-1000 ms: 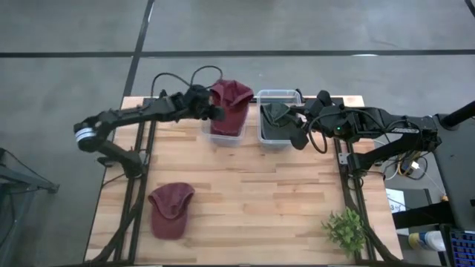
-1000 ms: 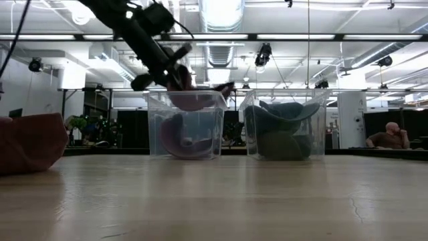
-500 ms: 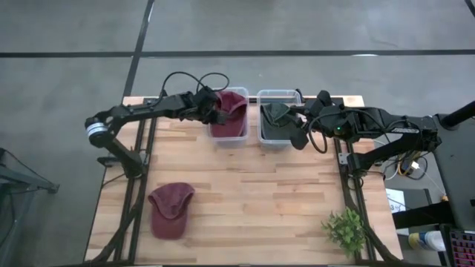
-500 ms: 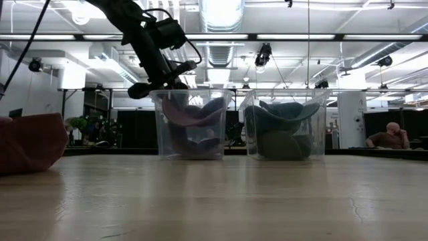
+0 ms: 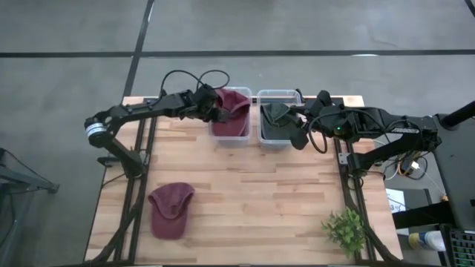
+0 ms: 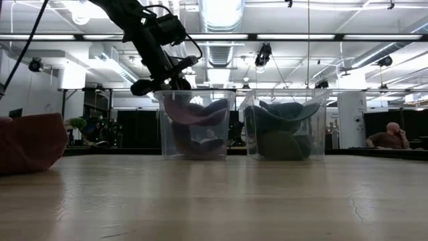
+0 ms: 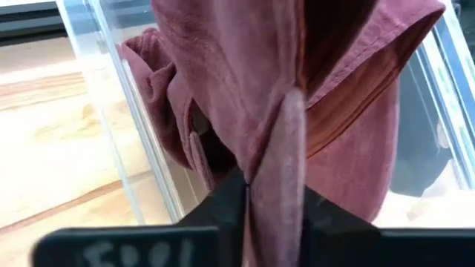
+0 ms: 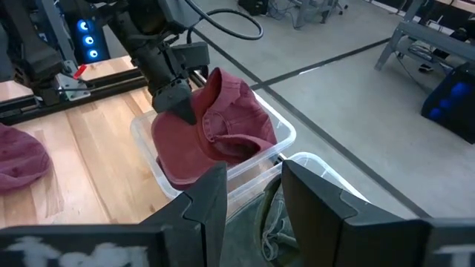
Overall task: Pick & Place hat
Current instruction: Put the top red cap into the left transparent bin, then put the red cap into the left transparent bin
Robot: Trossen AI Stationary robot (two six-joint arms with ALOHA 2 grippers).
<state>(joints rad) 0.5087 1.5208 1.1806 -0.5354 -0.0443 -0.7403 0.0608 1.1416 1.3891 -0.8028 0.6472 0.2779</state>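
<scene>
Since a second ago, the red hat (image 5: 232, 111) has been lowered into the left clear bin (image 5: 229, 136), its fabric pinched between the barely parted left gripper (image 5: 216, 113) fingers. Dark green hats (image 5: 278, 117) are held in the right bin (image 5: 276, 141); the right gripper (image 5: 300, 124), partly open and empty, is beside it.

A small green plant (image 5: 344, 230) is sitting at the near right corner of the wooden table (image 5: 252, 200). Beyond the table, a person (image 6: 387, 136) is sitting far off on the right, under ceiling lights that are glowing in the room behind.
</scene>
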